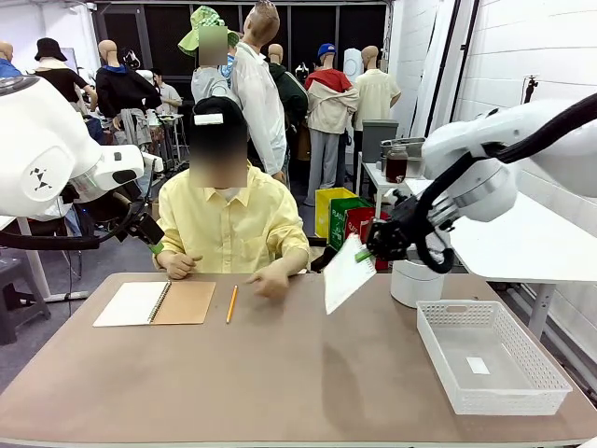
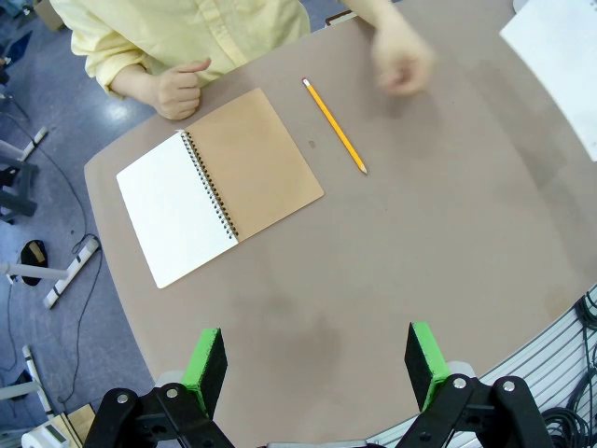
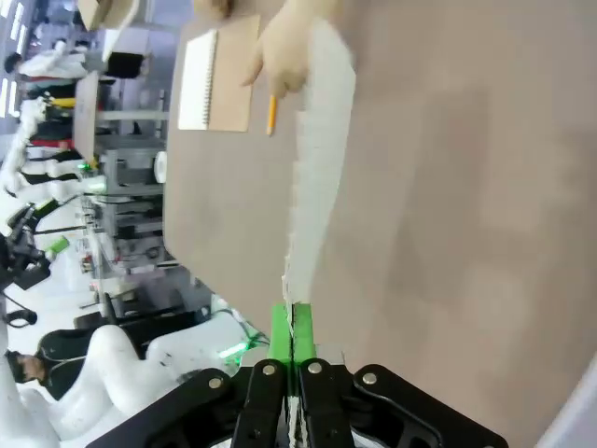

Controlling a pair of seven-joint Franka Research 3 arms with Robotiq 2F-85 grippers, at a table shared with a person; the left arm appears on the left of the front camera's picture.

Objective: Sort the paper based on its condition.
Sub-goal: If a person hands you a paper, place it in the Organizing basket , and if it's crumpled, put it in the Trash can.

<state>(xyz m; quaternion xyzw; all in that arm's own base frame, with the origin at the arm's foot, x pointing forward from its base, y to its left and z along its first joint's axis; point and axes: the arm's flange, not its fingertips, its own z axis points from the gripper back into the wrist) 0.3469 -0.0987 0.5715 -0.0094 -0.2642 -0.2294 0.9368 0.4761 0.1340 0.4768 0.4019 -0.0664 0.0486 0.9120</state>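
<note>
A flat white sheet of paper (image 1: 347, 273) hangs above the table's right half, pinched at its top edge by my right gripper (image 1: 366, 253), which is shut on it. In the right wrist view the paper (image 3: 317, 159) runs edge-on upward from between the closed green pads (image 3: 282, 334). My left gripper (image 2: 317, 366) is open and held high over the table's left side with nothing between its pads; the same sheet's corner (image 2: 560, 47) shows at top right there. The person's hand (image 1: 269, 280) moves above the table near the pencil.
A spiral notebook (image 1: 155, 302) lies open at the far left, a yellow pencil (image 1: 231, 303) beside it. A white mesh basket (image 1: 490, 355) with a small white label inside stands at the right. A white cylinder (image 1: 415, 282) stands behind the basket.
</note>
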